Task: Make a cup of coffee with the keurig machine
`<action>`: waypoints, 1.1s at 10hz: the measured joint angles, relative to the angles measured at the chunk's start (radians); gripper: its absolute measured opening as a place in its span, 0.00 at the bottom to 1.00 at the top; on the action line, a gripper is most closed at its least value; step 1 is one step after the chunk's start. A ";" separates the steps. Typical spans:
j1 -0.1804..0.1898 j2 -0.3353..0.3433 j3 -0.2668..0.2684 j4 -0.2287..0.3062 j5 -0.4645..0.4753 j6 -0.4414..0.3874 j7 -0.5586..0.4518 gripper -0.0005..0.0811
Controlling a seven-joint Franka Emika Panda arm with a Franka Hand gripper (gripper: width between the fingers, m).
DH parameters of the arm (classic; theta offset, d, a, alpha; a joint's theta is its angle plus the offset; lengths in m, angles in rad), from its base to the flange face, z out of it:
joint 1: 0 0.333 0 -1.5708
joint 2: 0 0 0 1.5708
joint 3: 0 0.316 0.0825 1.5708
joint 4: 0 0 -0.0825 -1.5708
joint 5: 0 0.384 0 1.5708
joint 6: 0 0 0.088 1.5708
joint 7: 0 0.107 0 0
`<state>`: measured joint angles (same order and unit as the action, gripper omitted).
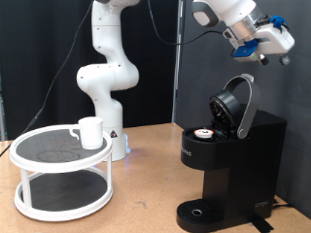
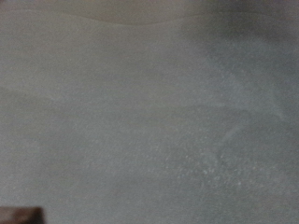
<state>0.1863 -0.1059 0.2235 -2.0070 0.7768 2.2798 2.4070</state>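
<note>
Exterior view: keurig machine (image 1: 231, 160) stands on the wooden worktop (image 1: 146, 184) at the view's right, domed lid (image 1: 236, 105) hinged up. A small pod (image 1: 202, 135) with a white, dark-printed top sits in the open chamber, so loading looks done. Lid not yet closed. Drip base (image 1: 199, 212) bare; no mug under the spout. The cup (image 1: 90, 132) rests on the upper shelf of a white two-tier round rack (image 1: 60, 173) at the view's left, well apart from the machine. Tool (image 1: 264, 44) hangs high at the view's top right, above and just behind the raised lid, touching nothing; nothing visible between its fingers, and whether they are spread or pressed together I cannot tell.

Wrist view: blurred grey surface only, no fingers, no task things. A dark sliver at one corner, unidentifiable.

Judgement: early-to-middle stage; cup placement, lid closing and brewing remain.
</note>
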 joint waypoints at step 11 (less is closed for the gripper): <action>-0.074 -0.013 -0.052 -0.043 -0.083 -0.126 -0.029 0.01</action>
<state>0.1124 -0.1191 0.1715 -2.0495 0.6939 2.1540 2.3777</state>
